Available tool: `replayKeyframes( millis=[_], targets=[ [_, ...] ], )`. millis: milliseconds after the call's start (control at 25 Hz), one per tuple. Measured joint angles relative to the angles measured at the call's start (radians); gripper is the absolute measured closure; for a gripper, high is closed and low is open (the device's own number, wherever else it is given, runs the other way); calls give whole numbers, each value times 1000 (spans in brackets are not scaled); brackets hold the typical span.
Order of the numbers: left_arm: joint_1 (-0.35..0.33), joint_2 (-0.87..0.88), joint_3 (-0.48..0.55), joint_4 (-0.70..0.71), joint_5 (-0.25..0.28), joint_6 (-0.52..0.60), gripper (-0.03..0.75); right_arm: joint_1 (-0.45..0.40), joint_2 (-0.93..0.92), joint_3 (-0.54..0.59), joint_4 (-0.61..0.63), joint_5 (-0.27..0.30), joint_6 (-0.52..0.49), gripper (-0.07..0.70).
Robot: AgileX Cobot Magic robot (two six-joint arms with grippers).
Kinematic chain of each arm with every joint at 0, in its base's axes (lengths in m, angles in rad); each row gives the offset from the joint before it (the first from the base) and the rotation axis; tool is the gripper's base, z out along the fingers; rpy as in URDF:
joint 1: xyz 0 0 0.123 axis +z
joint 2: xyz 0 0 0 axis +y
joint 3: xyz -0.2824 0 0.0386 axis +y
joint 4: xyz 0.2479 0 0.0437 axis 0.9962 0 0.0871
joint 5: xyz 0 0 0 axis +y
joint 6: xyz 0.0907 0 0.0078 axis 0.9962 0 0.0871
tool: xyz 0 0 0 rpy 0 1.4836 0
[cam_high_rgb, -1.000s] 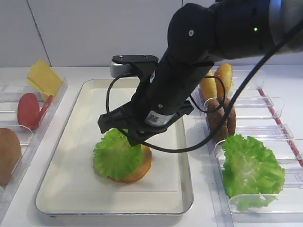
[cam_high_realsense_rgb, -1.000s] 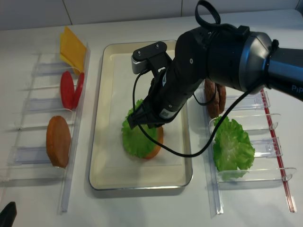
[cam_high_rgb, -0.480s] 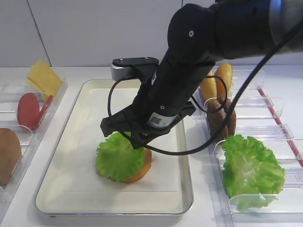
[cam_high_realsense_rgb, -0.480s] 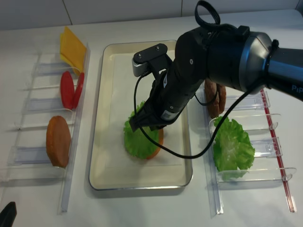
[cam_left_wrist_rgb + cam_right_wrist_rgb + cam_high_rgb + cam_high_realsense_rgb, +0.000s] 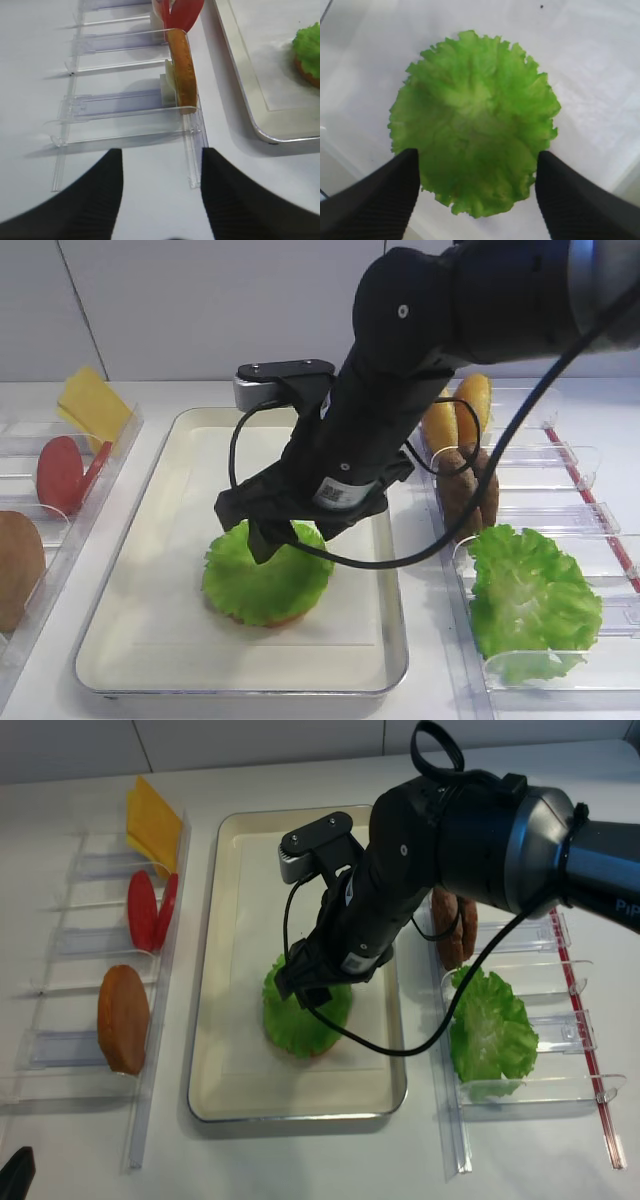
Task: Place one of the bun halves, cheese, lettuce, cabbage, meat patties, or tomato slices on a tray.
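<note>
Lettuce (image 5: 472,120), a single frilly green leaf, lay flat on a bun half (image 5: 262,619) in the lower middle of the tray (image 5: 140,630). Only a thin brown edge of the bun half showed under the leaf in the exterior views. In the right wrist view the leaf filled the centre of the frame, on the tray's white liner.

The right claw (image 5: 477,192) hung directly above the leaf. Its two dark fingers (image 5: 380,195) stood wide apart, one at each lower corner of the right wrist view. The leaf lay between them, and the claw gripped nothing. Whether the fingertips touched the leaf edge could not be told.

The left claw (image 5: 160,195) appeared in the left wrist view, at the bottom of the frame. Its two dark fingers were spread apart over the white desk (image 5: 150,200) and held nothing. A clear divided bin (image 5: 125,107) lay just beyond it, with a second bun half (image 5: 182,70) standing on edge in one slot.

In the exterior high view, cheese (image 5: 92,405) and tomato slices (image 5: 60,473) sat in the bins at the left. Meat patties (image 5: 470,490) and more bun halves (image 5: 458,412) stood in the bins at the right. A thicker stack of green leaves (image 5: 528,598) rested at the lower right.
</note>
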Motion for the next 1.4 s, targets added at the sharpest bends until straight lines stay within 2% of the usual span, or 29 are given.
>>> replayKeyframes(
  millis=[560, 760, 1080, 1400],
  targets=[
    [0, 0, 0, 0, 0, 0, 365, 0, -31, -1, -66, 13, -80, 109],
    [0, 0, 0, 0, 0, 0, 365, -9, -88, -1, -118, 49, -88, 109],
    [0, 0, 0, 0, 0, 0, 365, -137, -174, -1, -153, 166, -120, 110],
    [0, 0, 0, 0, 2, 0, 365, -269, -294, -1, -164, 241, -151, 110]
  ],
)
